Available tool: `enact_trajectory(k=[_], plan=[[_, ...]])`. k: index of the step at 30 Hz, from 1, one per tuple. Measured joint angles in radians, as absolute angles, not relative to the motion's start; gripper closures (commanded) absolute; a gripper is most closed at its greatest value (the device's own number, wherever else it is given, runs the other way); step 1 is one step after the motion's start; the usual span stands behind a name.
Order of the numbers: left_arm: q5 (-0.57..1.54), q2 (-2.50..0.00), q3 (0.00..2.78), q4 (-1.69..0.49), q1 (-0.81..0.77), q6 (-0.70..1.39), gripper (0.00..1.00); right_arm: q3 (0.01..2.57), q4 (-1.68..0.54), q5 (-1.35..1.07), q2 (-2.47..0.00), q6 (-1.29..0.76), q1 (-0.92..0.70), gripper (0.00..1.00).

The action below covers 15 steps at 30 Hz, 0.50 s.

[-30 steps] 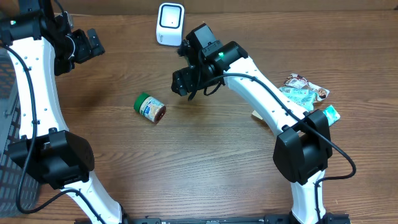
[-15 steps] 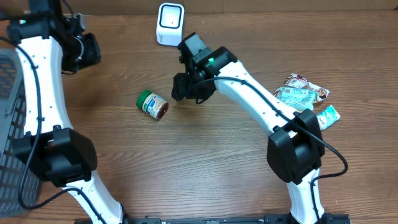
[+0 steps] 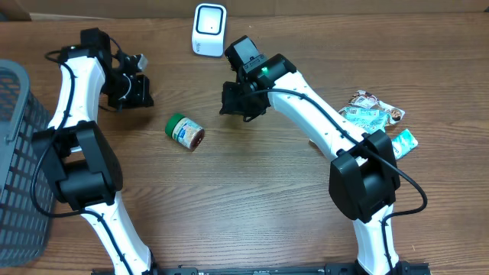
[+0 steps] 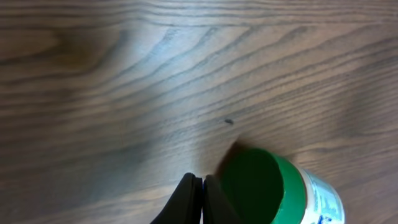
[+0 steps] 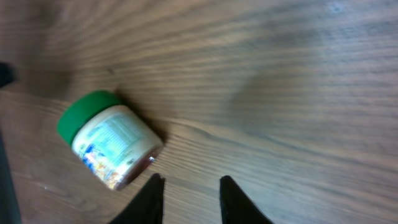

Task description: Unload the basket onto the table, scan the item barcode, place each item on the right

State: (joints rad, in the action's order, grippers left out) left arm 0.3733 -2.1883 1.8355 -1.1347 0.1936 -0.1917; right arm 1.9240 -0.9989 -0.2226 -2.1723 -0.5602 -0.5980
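I see the wooden counter (image 3: 252,198) with open wood across its near half, between the two arm bases. A gray basket (image 3: 15,137) hangs over the left edge, and a small heap of snack packets (image 3: 374,114) lies near the right edge. A white scanner (image 3: 208,29) stands at the far edge, well apart from everything else.

The jar (image 3: 184,131) lies on its side at mid-counter, its green lid pointing left, with free wood all round it. My left hand (image 3: 141,92) hovers near it on the far-left side. Its fingers (image 4: 186,193) are clenched together on nothing, just beside the lid. My right hand (image 3: 241,107) hangs to the jar's far right, fingers (image 5: 152,199) parted and empty, apart from the jar.
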Motion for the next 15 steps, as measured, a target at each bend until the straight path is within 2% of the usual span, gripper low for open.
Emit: enact_trajectory(k=[7,15], plan=[[0.413,-2.218,1.778,-1.095,0.178,-0.215,0.96,1.924,-0.904,-0.221,-2.184,-0.624,-0.666,0.9],[0.424,-2.263,1.774,-1.065,0.123,-0.217,0.96,1.924,-0.856,-0.232,-2.257,-0.655,-0.723,0.92]])
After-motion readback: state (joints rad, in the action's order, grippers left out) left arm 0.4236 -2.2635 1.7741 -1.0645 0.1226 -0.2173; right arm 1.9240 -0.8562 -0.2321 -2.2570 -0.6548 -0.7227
